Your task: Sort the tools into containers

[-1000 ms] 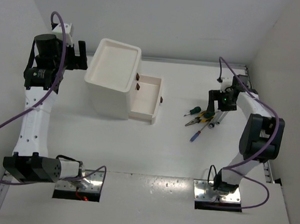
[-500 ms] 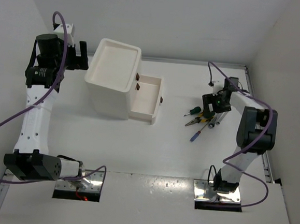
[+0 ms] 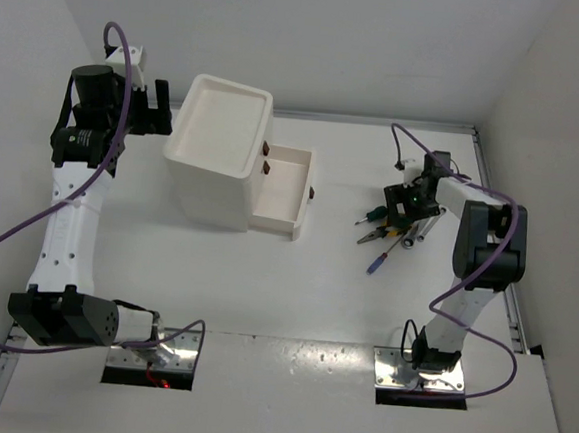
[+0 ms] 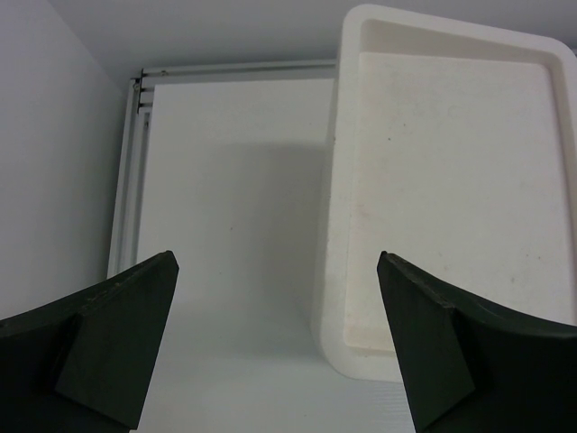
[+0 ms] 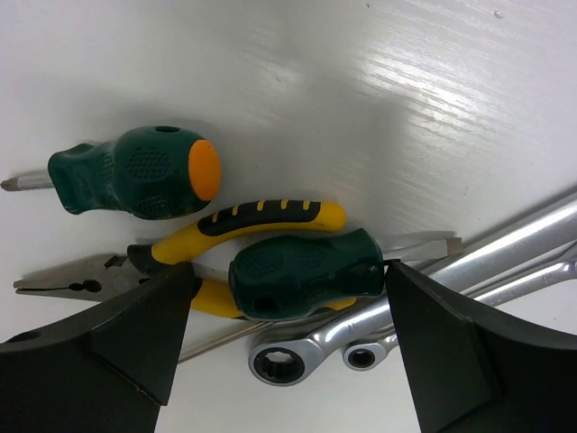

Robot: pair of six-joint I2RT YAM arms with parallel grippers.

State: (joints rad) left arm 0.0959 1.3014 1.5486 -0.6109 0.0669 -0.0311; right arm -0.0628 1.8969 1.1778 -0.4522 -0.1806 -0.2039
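Top external view: white table (image 3: 294,287), closed in by plain white walls (image 3: 333,39) at the back and on both sides.
Containers: drawer unit (image 3: 219,151) upper left of centre, its lowest drawer (image 3: 282,188) pulled out to the right.
Tools: clustered right of centre on the table, well apart from the unit, with the blue-handled screwdriver (image 3: 376,263) at the cluster's lower edge.
My right pincer (image 5: 287,275): fingers apart, straddling a green-handled screwdriver (image 5: 325,262) that lies on the yellow-handled pliers (image 5: 252,221). I cannot tell whether I touch it.
Right wrist view: stubby green screwdriver (image 5: 126,173) upper left, two wrenches (image 5: 505,244) lower right, on glossy tabletop.
My left pincer (image 4: 275,262): wide apart, holding nothing, beside the unit's left wall.
Table edge: metal rail (image 4: 234,68) along the far wall.
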